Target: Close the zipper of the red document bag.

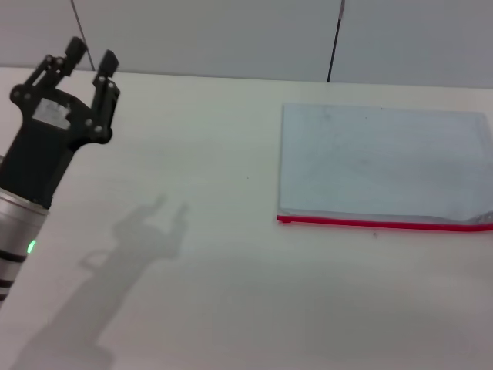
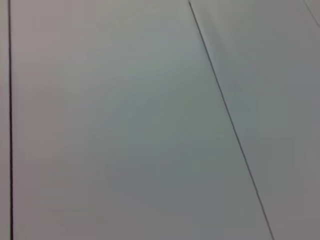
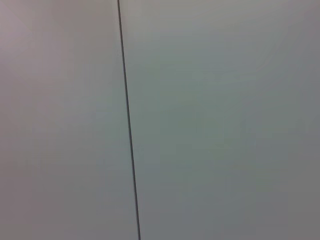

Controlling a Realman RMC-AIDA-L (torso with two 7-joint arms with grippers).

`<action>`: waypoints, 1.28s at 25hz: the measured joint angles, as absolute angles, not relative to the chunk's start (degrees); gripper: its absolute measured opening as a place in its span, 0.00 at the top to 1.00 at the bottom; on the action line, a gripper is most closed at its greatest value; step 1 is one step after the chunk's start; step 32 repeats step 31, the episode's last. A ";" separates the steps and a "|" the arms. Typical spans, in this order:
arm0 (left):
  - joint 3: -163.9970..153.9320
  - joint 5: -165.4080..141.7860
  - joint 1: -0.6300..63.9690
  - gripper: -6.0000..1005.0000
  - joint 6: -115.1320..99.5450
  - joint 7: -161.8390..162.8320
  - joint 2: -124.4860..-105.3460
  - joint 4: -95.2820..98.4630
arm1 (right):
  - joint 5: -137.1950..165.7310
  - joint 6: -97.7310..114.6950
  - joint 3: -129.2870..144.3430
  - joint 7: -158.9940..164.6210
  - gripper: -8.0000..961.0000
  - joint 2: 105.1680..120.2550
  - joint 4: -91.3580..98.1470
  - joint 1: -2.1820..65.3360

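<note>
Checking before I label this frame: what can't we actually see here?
- Slider: too small to pick out on the zipper in the head view, so how far it is closed is unclear.
- Bag: its right end is cut off by the head view's edge.
- Right tool: in no view.
- Both wrist views: only blank wall panels with seams; no bag, no table.
- Left tool: raised at far left, open, away from the bag.

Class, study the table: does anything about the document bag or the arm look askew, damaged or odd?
Nothing much. The red document bag lies flat, its zipper along the near edge, slightly rumpled at its right end. The left gripper hovers open, far to the left.
</note>
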State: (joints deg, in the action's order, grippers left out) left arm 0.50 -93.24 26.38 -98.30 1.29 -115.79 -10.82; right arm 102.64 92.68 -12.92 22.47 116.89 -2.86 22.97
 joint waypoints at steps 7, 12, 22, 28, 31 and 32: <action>0.45 -92.25 26.73 0.61 -99.02 5.70 -115.74 -9.34 | 102.64 92.50 -12.60 22.41 0.22 116.83 -3.36 23.48; 0.43 -91.81 26.77 0.61 -99.61 5.77 -116.04 -9.14 | 102.86 92.69 -12.35 22.51 0.22 116.83 -3.34 24.09; 0.38 -91.75 27.46 0.61 -101.73 10.34 -115.80 -9.16 | 103.05 98.19 -12.09 22.92 0.22 116.60 -3.34 24.85; 0.09 -91.76 27.17 0.61 -101.74 10.31 -115.81 -9.14 | 103.09 98.40 -11.93 23.30 0.22 116.54 -3.33 25.49; -0.10 -91.88 27.11 0.61 -101.46 10.07 -115.94 -9.14 | 102.98 98.42 -11.94 23.34 0.22 116.54 -3.13 25.34; -0.10 -91.88 27.11 0.61 -101.46 10.07 -115.94 -9.14 | 102.98 98.42 -11.94 23.34 0.22 116.54 -3.13 25.34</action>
